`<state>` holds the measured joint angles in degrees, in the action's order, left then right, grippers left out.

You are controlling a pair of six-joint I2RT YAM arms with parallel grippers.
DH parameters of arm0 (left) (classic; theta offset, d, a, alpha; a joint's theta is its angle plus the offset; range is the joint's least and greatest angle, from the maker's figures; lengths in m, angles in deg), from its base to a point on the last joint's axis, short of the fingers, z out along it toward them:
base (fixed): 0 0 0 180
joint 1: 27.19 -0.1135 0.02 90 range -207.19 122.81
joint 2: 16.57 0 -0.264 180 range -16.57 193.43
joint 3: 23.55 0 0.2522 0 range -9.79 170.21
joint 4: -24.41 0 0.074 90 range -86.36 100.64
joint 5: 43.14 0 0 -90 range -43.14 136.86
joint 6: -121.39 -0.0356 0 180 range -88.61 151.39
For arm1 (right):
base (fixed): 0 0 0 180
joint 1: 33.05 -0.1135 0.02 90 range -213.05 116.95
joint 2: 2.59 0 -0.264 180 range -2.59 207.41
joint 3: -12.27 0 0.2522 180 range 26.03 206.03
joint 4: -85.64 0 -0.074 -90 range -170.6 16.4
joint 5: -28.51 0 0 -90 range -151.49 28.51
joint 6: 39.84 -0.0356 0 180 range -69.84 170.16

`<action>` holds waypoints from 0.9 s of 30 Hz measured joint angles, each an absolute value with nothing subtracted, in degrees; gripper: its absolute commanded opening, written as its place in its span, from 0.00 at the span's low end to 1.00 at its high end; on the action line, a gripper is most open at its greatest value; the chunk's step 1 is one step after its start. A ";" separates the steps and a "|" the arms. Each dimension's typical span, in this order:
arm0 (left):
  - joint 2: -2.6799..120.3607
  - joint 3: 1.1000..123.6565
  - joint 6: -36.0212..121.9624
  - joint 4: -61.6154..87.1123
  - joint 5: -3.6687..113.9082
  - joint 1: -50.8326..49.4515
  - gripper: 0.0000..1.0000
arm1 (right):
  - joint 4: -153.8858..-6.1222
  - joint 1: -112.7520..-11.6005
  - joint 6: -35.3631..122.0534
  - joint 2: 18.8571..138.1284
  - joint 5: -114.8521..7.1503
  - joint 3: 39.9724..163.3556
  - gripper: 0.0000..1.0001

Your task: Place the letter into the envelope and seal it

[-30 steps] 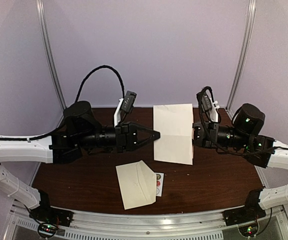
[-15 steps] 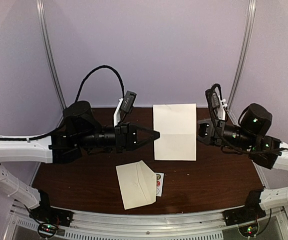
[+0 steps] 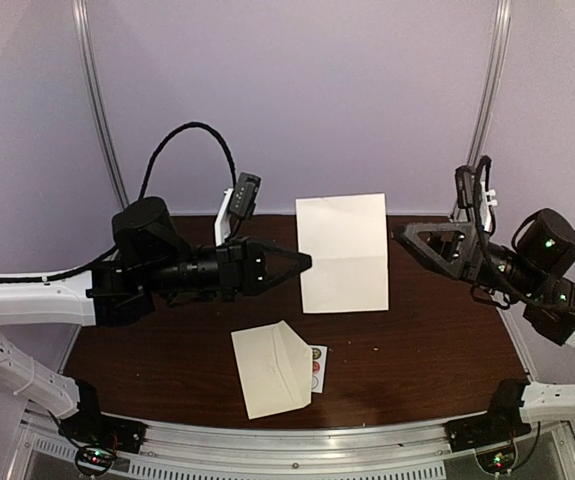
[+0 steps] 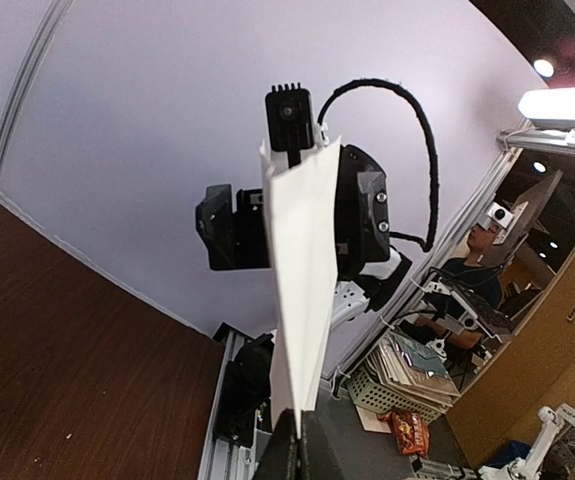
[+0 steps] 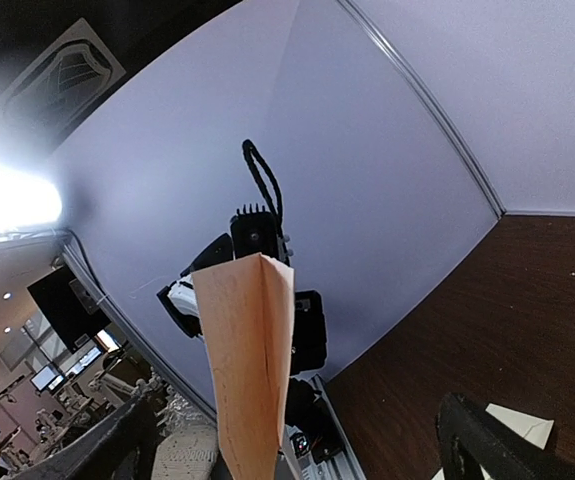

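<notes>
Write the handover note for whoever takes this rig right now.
The left gripper is shut on the letter at its left edge, holding it up off the table.
The right gripper is open and empty, just off the letter's right edge.
The envelope lies flat near the front, partly over the sticker card.
Done: letter picked up.
To do: put it into the envelope, seal.

legible text: none | labels, brands, numbers, signs: none readable | views: top, left wrist, right wrist
</notes>
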<state>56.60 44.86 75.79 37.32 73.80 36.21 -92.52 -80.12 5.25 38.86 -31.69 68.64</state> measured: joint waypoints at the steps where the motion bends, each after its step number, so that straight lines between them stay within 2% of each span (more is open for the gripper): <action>1: 56.60 44.86 75.79 37.32 73.80 36.21 0.00 | -92.65 -80.40 5.43 39.56 -30.92 68.64 0.99; 8: 56.60 44.86 75.79 37.15 73.71 36.21 0.00 | -90.64 -82.78 7.79 44.24 -27.80 69.62 0.95; 12: 56.60 44.86 75.79 37.12 73.64 36.21 0.00 | -90.71 -84.51 8.62 46.12 -26.51 70.67 0.86; 19: 56.62 44.86 75.77 36.23 73.62 36.21 0.00 | -92.39 -86.98 9.36 48.28 -25.77 71.77 0.42; 24: 56.71 44.86 75.75 36.03 73.62 36.21 0.00 | -92.94 -87.09 9.41 48.87 -26.53 71.90 0.00; 25: 56.73 44.86 75.75 35.99 73.64 36.21 0.00 | -92.87 -87.09 9.43 48.96 -26.86 71.90 0.00; 26: 56.73 44.86 75.75 35.97 73.64 36.21 0.04 | -92.83 -87.09 9.76 48.98 -27.25 71.90 0.00; 27: 56.73 44.86 75.75 35.99 73.64 36.21 0.17 | -92.81 -87.09 9.43 48.96 -27.71 71.90 0.00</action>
<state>56.73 44.86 75.75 35.99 73.64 36.21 -92.81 -87.09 9.43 48.96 -27.71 71.90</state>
